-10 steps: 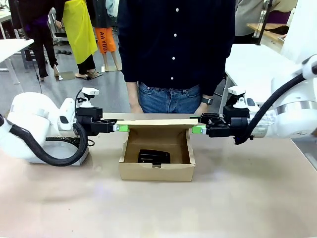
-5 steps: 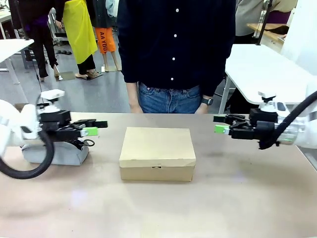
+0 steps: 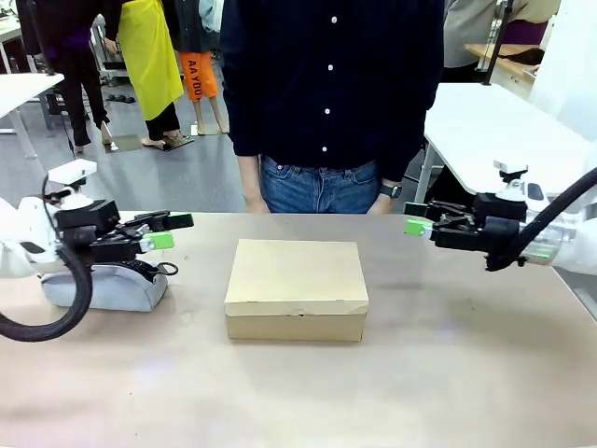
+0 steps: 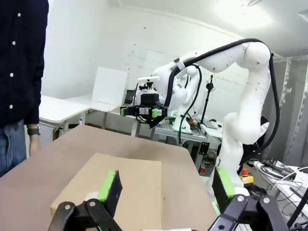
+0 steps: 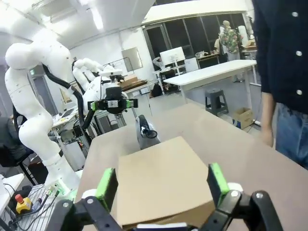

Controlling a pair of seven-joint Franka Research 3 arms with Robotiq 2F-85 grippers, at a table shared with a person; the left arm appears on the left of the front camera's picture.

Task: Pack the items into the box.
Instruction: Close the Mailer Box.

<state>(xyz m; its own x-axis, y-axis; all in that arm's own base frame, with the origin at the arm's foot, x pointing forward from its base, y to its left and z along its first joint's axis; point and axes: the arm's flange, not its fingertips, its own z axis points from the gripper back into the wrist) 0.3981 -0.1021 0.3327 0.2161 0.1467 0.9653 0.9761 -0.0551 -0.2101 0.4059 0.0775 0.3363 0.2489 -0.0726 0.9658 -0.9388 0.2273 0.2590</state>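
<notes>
Both arms have pulled back from the box (image 3: 296, 289) since a second ago, when their hands met the raised lid flap at its two ends and a black item lay visible inside. From the front, the lid is now down flat and the brown box sits shut in the middle of the table (image 3: 448, 373), in front of the person (image 3: 331, 103) standing at the far edge. Left hand (image 3: 174, 231) hovers out to the box's left, above the light grey pouch (image 3: 103, 287), its fingers spread and holding nothing. Right hand (image 3: 415, 218) hangs well clear to the box's right, fingers likewise spread and empty; in the last half second it has risen a little.

Left wrist view: the green-padded fingers (image 4: 109, 185) stand wide apart, the closed box (image 4: 120, 190) lying beyond them, and the other arm's hand (image 4: 144, 110) is across the table.

Right wrist view: the fingers (image 5: 107, 186) are parted wide over the closed box (image 5: 161, 180), with the grey pouch (image 5: 144, 131) beyond it and the left hand (image 5: 113, 103) above that.
</notes>
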